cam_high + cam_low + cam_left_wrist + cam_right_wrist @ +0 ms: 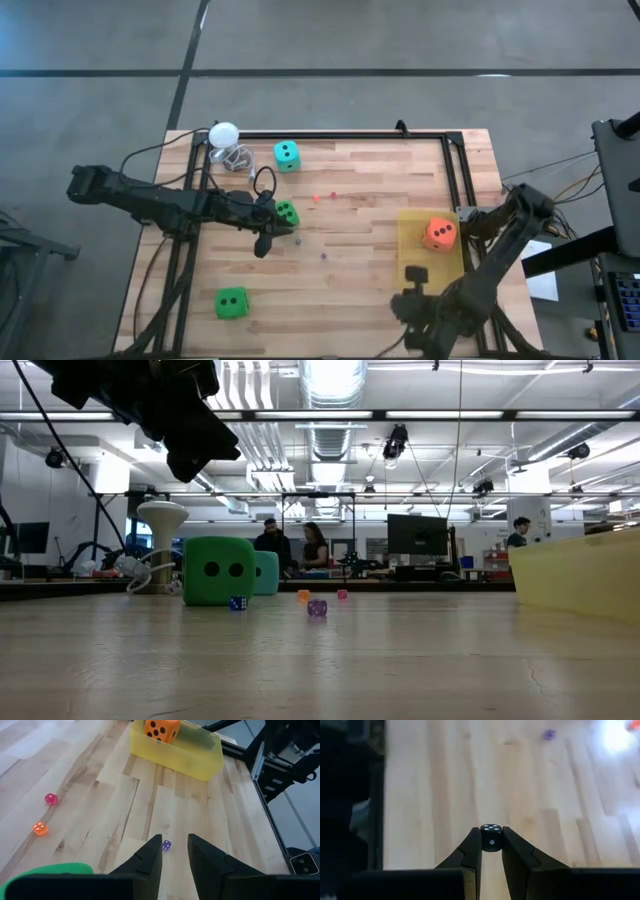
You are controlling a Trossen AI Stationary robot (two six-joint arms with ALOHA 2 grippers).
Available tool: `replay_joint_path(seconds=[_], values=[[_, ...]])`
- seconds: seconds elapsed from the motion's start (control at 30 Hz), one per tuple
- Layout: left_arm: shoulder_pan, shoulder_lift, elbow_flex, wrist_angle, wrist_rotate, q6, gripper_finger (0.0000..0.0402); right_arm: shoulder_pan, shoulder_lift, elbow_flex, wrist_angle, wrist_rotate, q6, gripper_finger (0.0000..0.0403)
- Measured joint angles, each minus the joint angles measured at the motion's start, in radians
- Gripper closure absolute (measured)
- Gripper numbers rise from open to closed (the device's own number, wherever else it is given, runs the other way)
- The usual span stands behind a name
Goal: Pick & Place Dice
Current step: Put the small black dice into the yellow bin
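The dice are lying scattered over the counter (360,250): an orange-red die (440,234) is sitting in a yellow tray (412,250) just beyond the right pincer (492,851), a bright green die (286,212) is lying just beside the left pincer (174,851), a teal die (287,154) is resting farther off near a white ball (223,133), and a second green die (231,302) is sitting well apart from both pincers. The left pincer is hovering with its fingers slightly apart, gripping nothing, with a tiny purple die (166,845) lying ahead of them. The right pincer is clamping a small black die (491,838) between its fingertips.
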Motion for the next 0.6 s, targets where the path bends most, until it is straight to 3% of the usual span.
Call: replay_joint_path(seconds=[0.27, 0.4, 0.6], values=[[0.0, 0.0, 0.0, 0.0, 0.0, 0.0, 0.0303, 0.0, -0.129, -0.168, -0.118, 0.005, 0.331, 0.0361], [0.0, 0.0, 0.0, 0.0, 0.0, 0.0, 0.0303, -0.002, -0.167, -0.245, -0.183, -0.092, 0.526, 0.0361], [0.0, 0.0, 0.0, 0.0, 0.0, 0.0, 0.0303, -0.026, -0.216, -0.347, -0.179, -0.17, 0.661, 0.0361]])
